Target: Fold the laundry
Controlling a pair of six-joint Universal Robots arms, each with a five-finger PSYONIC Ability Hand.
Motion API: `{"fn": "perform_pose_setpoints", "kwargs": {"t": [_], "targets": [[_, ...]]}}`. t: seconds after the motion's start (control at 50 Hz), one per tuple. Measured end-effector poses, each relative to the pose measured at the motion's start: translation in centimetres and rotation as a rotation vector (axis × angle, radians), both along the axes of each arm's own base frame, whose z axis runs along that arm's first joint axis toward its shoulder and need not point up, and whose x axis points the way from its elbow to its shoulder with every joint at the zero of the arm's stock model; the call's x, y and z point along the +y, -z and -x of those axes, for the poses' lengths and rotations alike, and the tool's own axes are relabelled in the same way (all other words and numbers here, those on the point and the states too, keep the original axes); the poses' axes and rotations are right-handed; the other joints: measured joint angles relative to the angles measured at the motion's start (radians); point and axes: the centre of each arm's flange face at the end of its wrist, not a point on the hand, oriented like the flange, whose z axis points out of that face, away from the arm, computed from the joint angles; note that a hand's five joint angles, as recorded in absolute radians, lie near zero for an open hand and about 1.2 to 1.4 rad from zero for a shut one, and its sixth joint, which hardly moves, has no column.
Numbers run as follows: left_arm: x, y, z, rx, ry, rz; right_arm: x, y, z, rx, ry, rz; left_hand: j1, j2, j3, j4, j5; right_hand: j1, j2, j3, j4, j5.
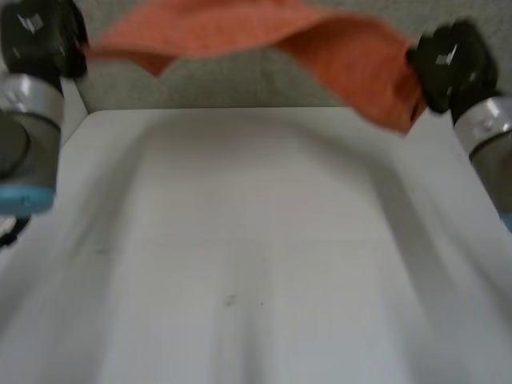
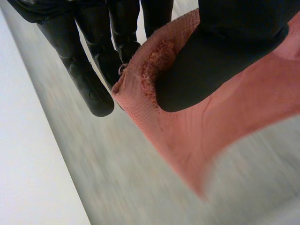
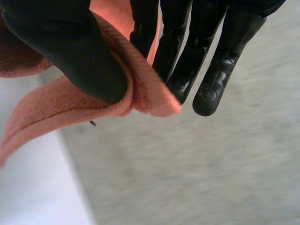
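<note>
An orange towel (image 1: 264, 36) hangs stretched in the air beyond the table's far edge, held up between my two hands. My left hand (image 1: 44, 36) is at its left corner; in the left wrist view the thumb (image 2: 220, 61) presses the towel's corner (image 2: 187, 126) against the fingers (image 2: 93, 89). My right hand (image 1: 452, 60) holds the right corner; in the right wrist view the thumb (image 3: 75, 51) pinches the towel's edge (image 3: 136, 89) against the straight fingers (image 3: 211, 89).
The white table (image 1: 256, 264) lies bare below and in front of the towel. A grey surface (image 1: 256, 84) shows past the table's far edge.
</note>
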Motion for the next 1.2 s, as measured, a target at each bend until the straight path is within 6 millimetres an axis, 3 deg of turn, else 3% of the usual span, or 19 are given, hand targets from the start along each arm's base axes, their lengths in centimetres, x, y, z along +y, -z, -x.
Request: {"fn": "perform_pose_setpoints", "kwargs": {"t": [0.02, 0.04, 0.06, 0.08, 0.14, 0.22, 0.3, 0.32, 0.34, 0.36, 0.46, 0.68, 0.86, 1.1, 1.2], "targets": [[0.2, 2.6, -0.1, -0.019, 0.002, -0.075, 0.4, 1.9, 0.3, 0.029, -0.022, -0.066, 0.0, 0.0, 0.0, 0.0, 0.0, 0.0, 0.0, 0.0, 0.0, 0.0], [0.2, 2.6, -0.1, -0.019, 0.002, -0.075, 0.4, 1.9, 0.3, 0.029, -0.022, -0.066, 0.0, 0.0, 0.0, 0.0, 0.0, 0.0, 0.0, 0.0, 0.0, 0.0], [0.7, 5.0, -0.3, -0.036, 0.004, -0.146, 0.6, 3.0, 0.5, 0.047, -0.034, -0.101, 0.0, 0.0, 0.0, 0.0, 0.0, 0.0, 0.0, 0.0, 0.0, 0.0], [1.0, 6.8, -0.4, -0.048, 0.004, -0.2, 1.0, 5.4, 0.9, 0.085, -0.061, -0.173, 0.0, 0.0, 0.0, 0.0, 0.0, 0.0, 0.0, 0.0, 0.0, 0.0], [2.2, 10.5, -0.8, -0.072, 0.003, -0.313, 1.8, 9.3, 1.9, 0.158, -0.096, -0.276, 0.0, 0.0, 0.0, 0.0, 0.0, 0.0, 0.0, 0.0, 0.0, 0.0], [3.3, 12.8, -1.2, -0.088, -0.001, -0.388, 2.8, 12.4, 3.1, 0.237, -0.116, -0.341, 0.0, 0.0, 0.0, 0.0, 0.0, 0.0, 0.0, 0.0, 0.0, 0.0], [3.8, 13.3, -1.5, -0.091, -0.005, -0.412, 3.3, 13.8, 3.9, 0.288, -0.112, -0.362, 0.0, 0.0, 0.0, 0.0, 0.0, -0.027, -0.055, -0.057, -0.059, -0.044], [3.9, 13.2, -1.6, -0.091, -0.008, -0.412, 3.5, 14.0, 4.2, 0.302, -0.103, -0.366, 0.0, 0.0, 0.0, 0.0, 0.0, -0.111, -0.173, -0.173, -0.158, -0.13], [3.9, 13.2, -1.6, -0.091, -0.008, -0.412, 3.5, 14.0, 4.2, 0.302, -0.103, -0.366, 0.0, 0.0, 0.0, 0.0, 0.0, -0.111, -0.173, -0.173, -0.158, -0.13], [4.1, 12.9, -1.8, -0.089, -0.012, -0.407, 3.6, 14.1, 4.6, 0.313, -0.088, -0.367, 0.0, 0.0, 0.0, 0.0, 0.0, -0.472, -0.621, -0.612, -0.617, -0.584], [4.4, 11.3, -2.0, -0.081, -0.015, -0.371, 3.4, 12.5, 5.4, 0.283, -0.013, -0.351, 0.0, 0.0, 0.0, 0.0, 0.0, -0.736, -0.942, -0.955, -0.951, -0.906], [5.9, 7.7, -2.1, -0.068, 0.004, -0.281, 2.4, 6.7, 7.0, -0.021, 0.156, -0.372, 0.0, 0.0, 0.0, 0.0, 0.0, -0.75, -0.966, -0.976, -0.961, -0.915], [7.1, 4.3, -2.3, -0.051, 0.01, -0.181, 2.8, 3.4, 6.9, -0.316, 0.163, -0.621, 0.0, 0.0, 0.0, 0.0, 0.0, -0.75, -0.966, -0.976, -0.961, -0.915], [7.3, 3.1, -2.3, -0.044, 0.008, -0.143, 1.9, 3.9, 6.2, -0.445, 0.168, -0.795, 0.0, 0.0, 0.0, 0.0, 0.0, -0.75, -0.966, -0.976, -0.961, -0.915], [7.2, 3.1, -2.4, -0.043, 0.006, -0.145, 2.8, 5.4, 4.3, -0.411, 0.14, -0.876, 0.0, 0.0, 0.0, 0.0, 0.0, -0.75, -0.966, -0.976, -0.961, -0.915]]}}
